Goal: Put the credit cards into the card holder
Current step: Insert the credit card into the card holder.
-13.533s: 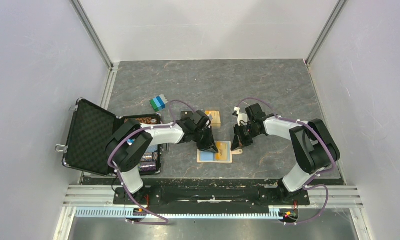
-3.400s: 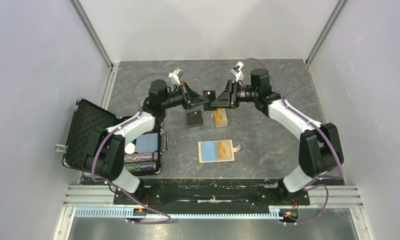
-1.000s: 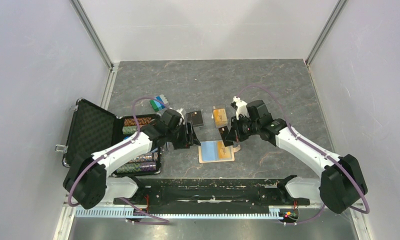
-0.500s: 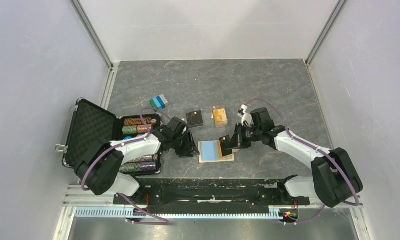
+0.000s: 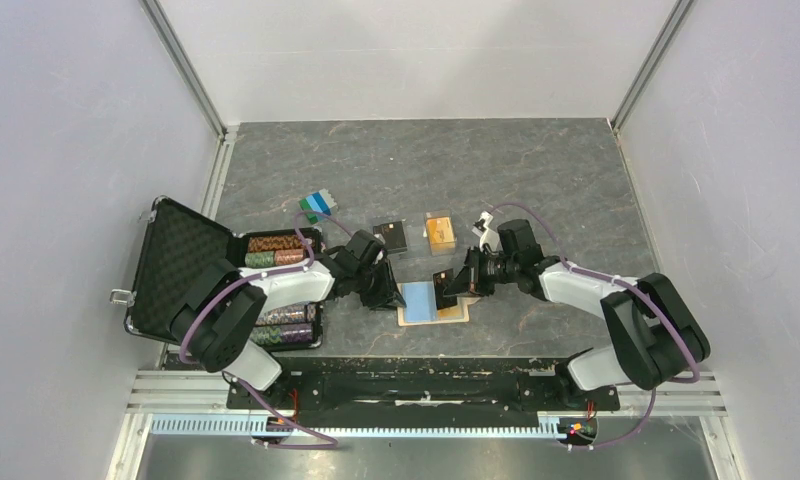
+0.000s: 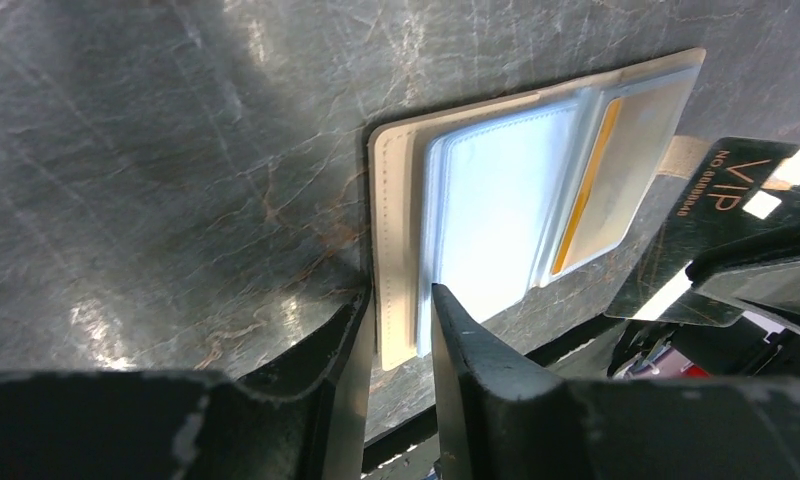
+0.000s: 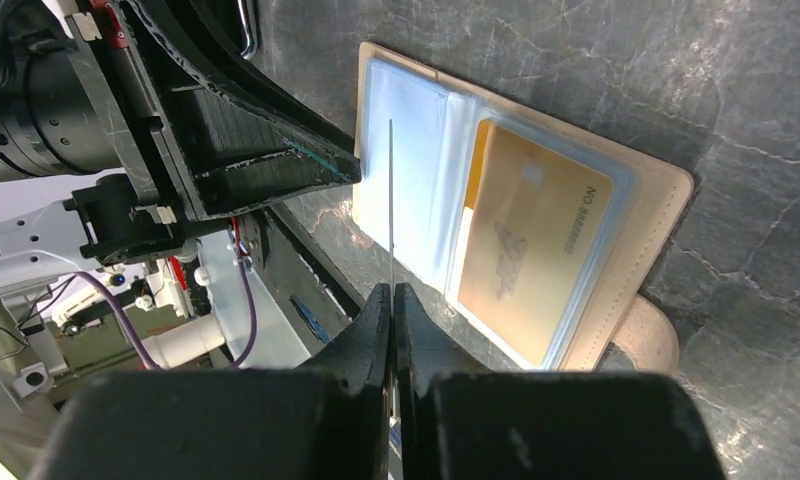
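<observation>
The card holder point(image 5: 416, 300) lies open on the table, tan outside and light blue inside. It also shows in the left wrist view point(image 6: 496, 190) and the right wrist view point(image 7: 416, 150). An orange-yellow credit card point(image 7: 531, 240) sits in its right sleeve. My left gripper point(image 5: 388, 292) is narrowly open, and its tips point(image 6: 399, 292) straddle the holder's tan left edge. My right gripper point(image 5: 448, 286) is shut on a thin black "VIP" card point(image 6: 721, 235). That card appears edge-on point(image 7: 390, 200) and stands upright over the blue sleeves.
A big open black case point(image 5: 181, 275) with chip stacks stands at the left. A small black box point(image 5: 389, 236), an orange clear-lidded box point(image 5: 438, 231) and a blue-green block point(image 5: 317, 205) lie behind the holder. Metal rails run along the near edge.
Both arms moved from the middle of the table to the holder. The right brought the black card over the sleeves, and the left moved onto the holder's left edge.
</observation>
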